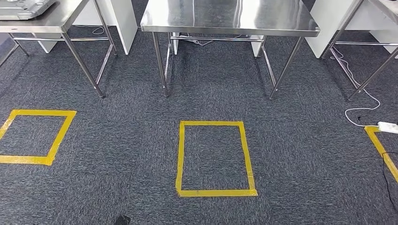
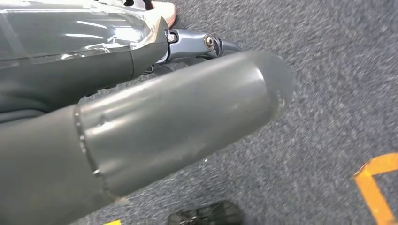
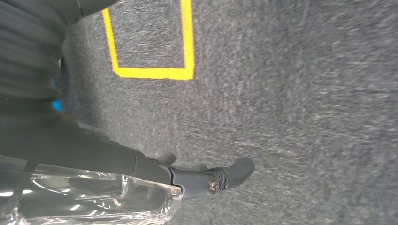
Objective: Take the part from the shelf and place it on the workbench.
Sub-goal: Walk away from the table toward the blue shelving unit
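Observation:
A steel workbench (image 1: 230, 18) stands straight ahead across the carpet, its top bare in the head view. A second steel table (image 1: 51, 18) at the far left carries a grey metal object (image 1: 21, 7), cut off by the picture's edge. My left hand (image 2: 178, 122) hangs over the carpet with its thick grey thumb stretched out and a dark finger (image 2: 206, 44) beyond it; it holds nothing. My right hand (image 3: 187, 176) also hangs above the floor, one dark finger (image 3: 234, 171) extended, with nothing in it.
Yellow tape rectangles mark the carpet in the middle (image 1: 213, 159), at the left (image 1: 35, 136) and at the right edge (image 1: 382, 150). A white cable and power strip (image 1: 387, 126) lie at the right. Table legs (image 1: 162, 65) stand ahead. A person's shoe (image 2: 164, 11) is near my left side.

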Robot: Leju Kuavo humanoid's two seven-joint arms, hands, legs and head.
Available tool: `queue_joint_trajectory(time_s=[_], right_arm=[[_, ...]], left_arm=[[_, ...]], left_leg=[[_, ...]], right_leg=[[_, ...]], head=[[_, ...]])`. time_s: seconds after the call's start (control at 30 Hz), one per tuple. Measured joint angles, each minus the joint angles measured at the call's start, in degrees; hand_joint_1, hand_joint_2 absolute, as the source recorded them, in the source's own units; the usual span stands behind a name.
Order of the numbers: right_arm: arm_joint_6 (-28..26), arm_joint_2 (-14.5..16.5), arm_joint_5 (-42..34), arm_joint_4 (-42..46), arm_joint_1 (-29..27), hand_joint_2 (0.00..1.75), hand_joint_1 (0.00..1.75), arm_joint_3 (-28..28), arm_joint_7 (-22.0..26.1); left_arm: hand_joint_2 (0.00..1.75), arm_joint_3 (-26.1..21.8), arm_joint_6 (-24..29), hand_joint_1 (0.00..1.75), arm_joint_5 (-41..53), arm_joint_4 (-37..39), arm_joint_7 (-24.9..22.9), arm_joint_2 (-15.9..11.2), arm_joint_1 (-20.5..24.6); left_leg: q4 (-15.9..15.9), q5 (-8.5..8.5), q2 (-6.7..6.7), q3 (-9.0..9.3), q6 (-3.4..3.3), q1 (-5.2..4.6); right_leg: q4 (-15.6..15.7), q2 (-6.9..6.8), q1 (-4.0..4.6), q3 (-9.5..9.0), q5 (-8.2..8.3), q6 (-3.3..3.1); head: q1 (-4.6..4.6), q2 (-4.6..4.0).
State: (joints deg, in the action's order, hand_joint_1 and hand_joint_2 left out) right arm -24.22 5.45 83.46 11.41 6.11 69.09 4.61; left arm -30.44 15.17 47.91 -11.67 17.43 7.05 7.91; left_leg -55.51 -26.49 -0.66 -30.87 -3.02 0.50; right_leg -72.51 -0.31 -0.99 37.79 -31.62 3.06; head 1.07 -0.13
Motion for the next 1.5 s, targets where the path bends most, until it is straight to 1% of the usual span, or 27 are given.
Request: queue_joint_trajectory(time_s=[0.03,0.07,0.1,0.13,0.17,0.2,0.23,0.3,0.33,0.37,0.47,0.53,0.83,1.17,1.23,1.3,1.33,1.37,1.4,1.43,1.47,1.5], right_arm=[[0.0,-0.1,0.0,0.0,0.0,1.75,0.0,0.0,0.0],[0.0,-0.1,0.0,0.0,0.0,1.75,0.0,0.0,0.0],[0.0,-0.1,0.0,0.0,0.1,1.75,0.0,0.0,0.0],[0.0,-0.1,0.1,0.0,0.2,1.75,0.0,0.0,0.0],[0.0,-0.1,0.1,0.0,0.2,1.75,0.0,0.0,0.0],[0.0,0.0,0.2,0.0,0.2,1.75,0.0,0.0,0.0],[0.0,0.0,0.2,0.0,0.1,1.75,0.0,0.0,0.0],[0.0,0.0,0.2,0.0,0.1,1.75,0.0,0.0,0.0],[0.0,0.0,0.2,0.0,0.1,1.75,0.0,0.0,0.0],[0.0,0.0,0.2,0.0,0.1,1.75,0.0,0.0,0.0],[0.2,0.0,0.2,0.0,0.0,1.75,0.0,0.0,0.0],[0.3,0.0,0.2,0.0,0.0,1.75,0.0,0.0,0.0],[0.4,-0.1,0.4,0.0,0.1,1.75,0.0,0.0,-0.1],[0.4,-0.1,0.5,0.0,0.1,1.75,0.0,0.0,-0.4],[0.4,-0.1,0.5,0.0,0.1,1.75,0.0,0.0,-0.5],[0.4,0.0,0.5,0.0,0.1,1.75,0.0,0.0,-0.5],[0.4,0.0,0.5,0.0,0.1,1.75,0.0,0.0,-0.5],[0.4,0.0,0.5,0.0,0.1,1.75,0.0,0.0,-0.5],[0.4,-0.1,0.5,0.0,0.1,1.75,0.0,0.0,-0.5],[0.4,-0.1,0.5,0.0,0.1,1.75,0.0,0.0,-0.5],[0.4,-0.2,0.5,0.0,0.1,1.75,0.0,0.0,-0.5],[0.4,-0.3,0.5,0.0,0.1,1.75,0.0,0.0,-0.5]], left_arm=[[0.0,0.0,0.0,0.0,0.0,0.0,0.0,0.0,0.0],[0.0,0.0,0.0,0.0,0.0,0.0,0.0,0.0,0.0],[0.0,0.0,0.0,0.0,0.0,0.0,0.1,0.0,0.0],[0.0,0.0,0.0,0.0,0.0,0.0,0.1,0.0,0.0],[0.0,0.0,0.0,0.0,0.0,0.0,0.1,0.0,0.0],[0.0,0.0,0.0,0.0,0.0,0.0,0.1,0.0,0.0],[0.0,0.0,0.0,0.0,0.0,0.0,0.1,0.0,0.0],[0.0,0.1,0.0,0.0,0.0,0.0,0.1,-0.1,0.0],[0.0,0.1,0.0,0.0,0.0,0.0,0.1,-0.1,0.0],[0.0,0.1,0.0,0.0,0.0,0.0,0.1,-0.1,0.0],[0.0,0.1,0.0,0.0,-0.1,0.0,0.1,-0.1,-0.1],[0.0,0.2,0.0,0.0,-0.3,0.0,0.0,-0.1,-0.1],[0.0,0.2,0.1,0.0,-0.4,0.0,-0.8,0.0,-0.1],[0.0,0.2,0.2,0.0,-0.4,0.0,-1.0,0.0,-0.1],[0.0,0.2,0.1,0.0,-0.5,0.0,-1.1,0.0,-0.1],[0.0,0.2,0.1,0.0,-0.6,0.0,-1.1,-0.1,-0.1],[0.0,0.2,0.0,0.0,-0.6,0.0,-1.1,-0.1,-0.1],[0.0,0.2,0.0,0.0,-0.6,0.0,-1.1,-0.1,-0.1],[0.0,0.2,0.0,0.0,-0.6,0.0,-1.0,0.0,0.0],[0.0,0.2,0.0,0.0,-0.6,0.0,-1.0,0.1,0.0],[0.0,0.2,0.0,0.0,-0.6,0.0,-0.9,0.2,0.1],[0.0,0.2,0.0,0.0,-0.7,0.0,-0.9,0.2,0.1]], left_leg=[[-0.1,0.31,-0.02,-0.28,0.21,0.02],[-0.2,0.59,-0.04,-0.52,0.45,0.03],[-0.4,0.8,-0.05,-0.7,0.73,-0.05],[-0.6,1.0,-0.07,-0.8,1.03,-0.16],[-0.7,1.16,-0.1,-0.98,1.32,-0.29],[-0.8,1.21,-0.09,-1.1,1.57,-0.39],[-0.8,1.08,-0.06,-1.09,1.46,-0.42],[-0.8,0.98,0.05,-1.13,0.5,-0.29],[-0.7,1.08,0.09,-1.16,0.03,-0.18],[-0.6,1.43,0.11,-1.21,-0.02,-0.04],[-0.4,2.19,0.14,-1.3,0.93,0.22],[-0.3,2.42,0.17,-1.35,1.26,0.26],[-0.2,2.5,0.16,-1.61,1.71,0.16],[-0.5,2.49,0.16,-1.92,1.73,-0.06],[-0.6,2.45,0.17,-1.98,1.71,-0.13],[-0.9,2.36,0.2,-2.18,1.34,-0.24],[-1.0,2.39,0.23,-2.29,1.02,-0.3],[-0.6,2.71,0.2,-2.18,0.62,-0.08],[0.1,3.14,0.13,-1.99,0.35,0.09],[0.8,3.64,0.05,-1.87,0.06,0.31],[1.4,4.08,-0.07,-1.81,-0.1,0.55],[1.6,4.3,-0.12,-2.01,-0.1,0.55]], right_leg=[[3.3,-0.01,-0.07,-2.64,1.19,0.41],[7.9,-0.01,-0.18,-5.89,1.99,0.59],[12.2,0.06,-0.1,-8.85,2.27,0.44],[15.3,0.12,0.0,-10.61,2.18,0.14],[17.0,0.2,0.13,-11.37,1.94,-0.29],[17.4,0.26,0.16,-11.39,1.9,-0.66],[17.5,0.25,0.03,-11.08,1.94,-0.9],[17.5,0.23,-0.1,-11.1,2.04,-1.36],[17.5,0.23,0.07,-11.06,2.11,-1.56],[17.5,0.24,0.23,-11.01,2.2,-1.79],[17.4,0.21,0.57,-10.74,2.48,-2.24],[17.3,0.19,0.65,-10.6,2.55,-2.36],[17.3,0.18,0.92,-10.19,2.57,-2.39],[17.3,0.14,0.8,-10.06,2.61,-2.34],[17.3,0.13,0.66,-10.07,2.67,-2.26],[17.4,0.1,0.22,-10.15,2.85,-1.96],[17.5,0.08,0.04,-10.18,3.0,-1.72],[17.5,0.06,0.09,-10.2,2.99,-1.53],[17.1,0.08,0.23,-9.97,2.62,-1.47],[15.8,0.12,0.34,-9.35,1.64,-1.53],[13.4,0.16,0.38,-8.19,0.03,-1.7],[9.9,0.22,0.22,-6.48,-1.95,-1.82]], head=[[-0.01,0.0],[-0.03,0.0],[-0.03,0.0],[0.0,0.0],[0.03,0.0],[0.06,0.0],[0.14,0.0],[0.37,0.0],[0.49,0.0],[0.58,0.0],[0.63,0.0],[0.64,0.0],[0.62,0.0],[0.6,0.0],[0.6,0.0],[0.64,0.0],[0.64,0.0],[0.64,0.0],[0.6,0.0],[0.52,0.0],[0.46,0.0],[0.39,0.0]])
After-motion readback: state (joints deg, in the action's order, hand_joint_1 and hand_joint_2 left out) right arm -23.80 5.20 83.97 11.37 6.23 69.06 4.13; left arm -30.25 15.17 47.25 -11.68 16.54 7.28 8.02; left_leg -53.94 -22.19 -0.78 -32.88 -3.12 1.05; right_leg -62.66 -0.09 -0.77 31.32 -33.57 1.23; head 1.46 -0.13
